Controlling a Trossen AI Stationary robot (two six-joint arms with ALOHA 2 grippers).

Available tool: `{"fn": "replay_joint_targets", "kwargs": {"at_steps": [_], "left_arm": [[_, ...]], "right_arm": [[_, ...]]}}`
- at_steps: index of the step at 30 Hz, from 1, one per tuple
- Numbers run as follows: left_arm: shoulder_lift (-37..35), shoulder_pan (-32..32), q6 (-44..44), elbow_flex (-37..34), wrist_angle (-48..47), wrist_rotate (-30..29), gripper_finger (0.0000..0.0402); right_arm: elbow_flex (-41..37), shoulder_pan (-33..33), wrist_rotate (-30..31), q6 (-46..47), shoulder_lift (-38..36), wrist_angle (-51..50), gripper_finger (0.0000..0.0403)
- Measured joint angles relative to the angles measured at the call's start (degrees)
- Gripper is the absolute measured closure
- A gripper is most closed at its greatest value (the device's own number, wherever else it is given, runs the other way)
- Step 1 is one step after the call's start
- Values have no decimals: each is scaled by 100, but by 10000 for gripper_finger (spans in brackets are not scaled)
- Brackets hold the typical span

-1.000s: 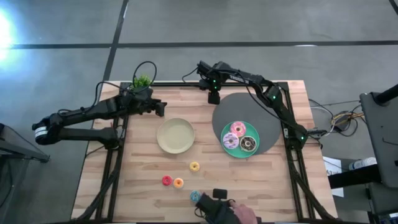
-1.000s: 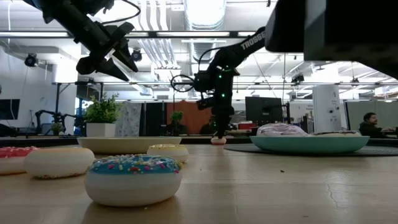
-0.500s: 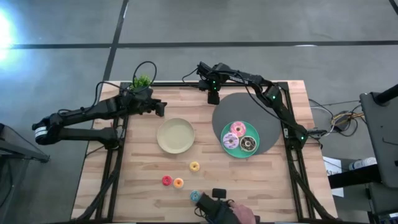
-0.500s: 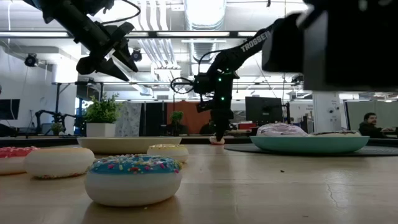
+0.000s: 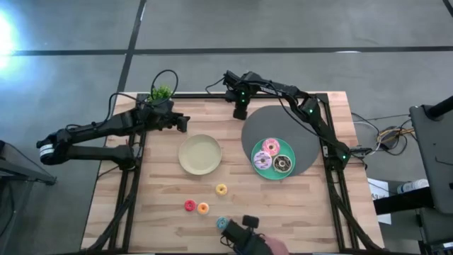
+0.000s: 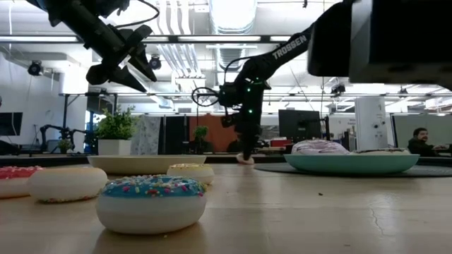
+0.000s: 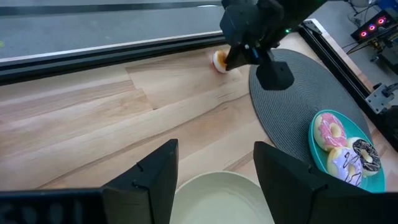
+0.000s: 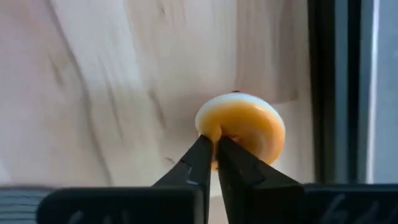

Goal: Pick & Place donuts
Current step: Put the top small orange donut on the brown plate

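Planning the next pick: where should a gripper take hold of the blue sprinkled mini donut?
The blue donut lies flat, frosting up, near the table's front edge. Probably best to come straight down and pinch across its outer rim; its low, rounded sides offer little hold from the side.

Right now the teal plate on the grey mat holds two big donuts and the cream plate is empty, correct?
Not quite: the teal plate on the grey mat holds three big donuts, pink, white-lilac and chocolate, as the high view shows. The cream plate is empty.
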Motion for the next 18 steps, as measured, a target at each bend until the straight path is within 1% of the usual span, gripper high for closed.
{"fn": "replay_joint_targets", "kwargs": {"at_steps": [4,8,11,16,18], "left_arm": [[0,0,0,0,0,2,218],[0,0,23,0,-10,21,218],[0,1,114,0,-63,22,218],[0,2,295,0,-155,54,218],[0,4,479,0,-150,413,218]], "right_arm": [[3,-4,-607,669,-50,-34,393],[3,-33,-1590,1366,-297,-23,394],[3,-110,-2750,1918,-528,16,394],[-10,-200,-5297,2679,-794,54,394],[-13,-92,-6175,2846,-833,57,394]]}}
